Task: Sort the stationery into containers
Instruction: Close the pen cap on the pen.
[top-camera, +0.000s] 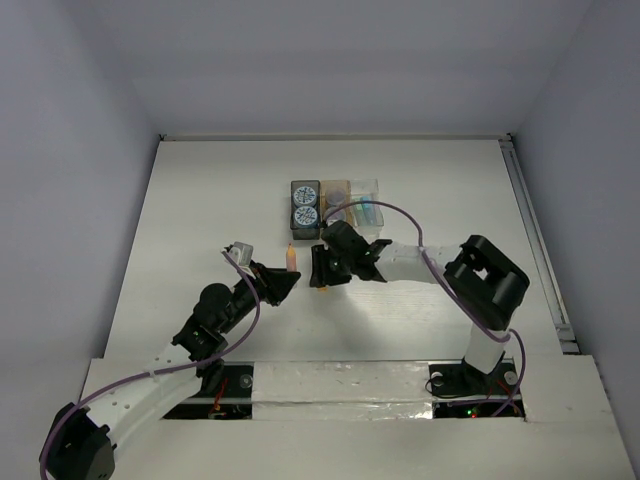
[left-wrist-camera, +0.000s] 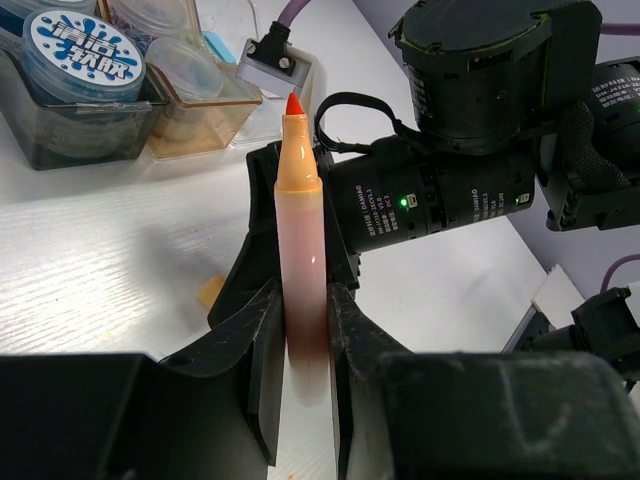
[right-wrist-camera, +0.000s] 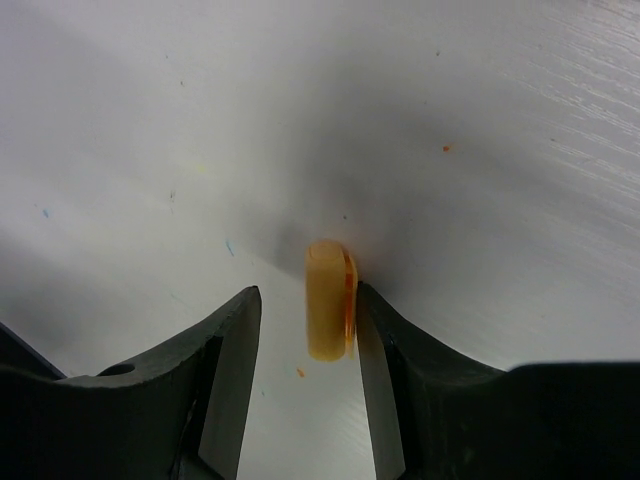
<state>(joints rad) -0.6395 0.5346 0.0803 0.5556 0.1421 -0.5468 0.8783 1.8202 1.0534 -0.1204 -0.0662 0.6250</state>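
we see left claw (left-wrist-camera: 300, 300) clenched on uncapped orange marker (left-wrist-camera: 300, 220), tip sticking out past its fingertips, right claw (right-wrist-camera: 306, 300) released, orange cap (right-wrist-camera: 326, 300) between its fingers, touching one, clear of the other, containers (left-wrist-camera: 190, 125) beyond left claw's tips

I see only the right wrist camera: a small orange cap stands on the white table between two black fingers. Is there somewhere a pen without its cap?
Observer: Yes. The left gripper is shut on an orange felt-tip pen, uncapped, with its tip pointing up.
Operator: Is that pen close to my arm?
Observer: In the top view the right gripper is just to the right of the pen, with a bare gap between them.
Operator: And where are the containers?
Observer: The three small open boxes, joined in a row, lie on the far side of both grippers.
Operator: Are they empty?
Observer: No. The dark grey box on the left holds two round blue-and-white discs with patterned tops.
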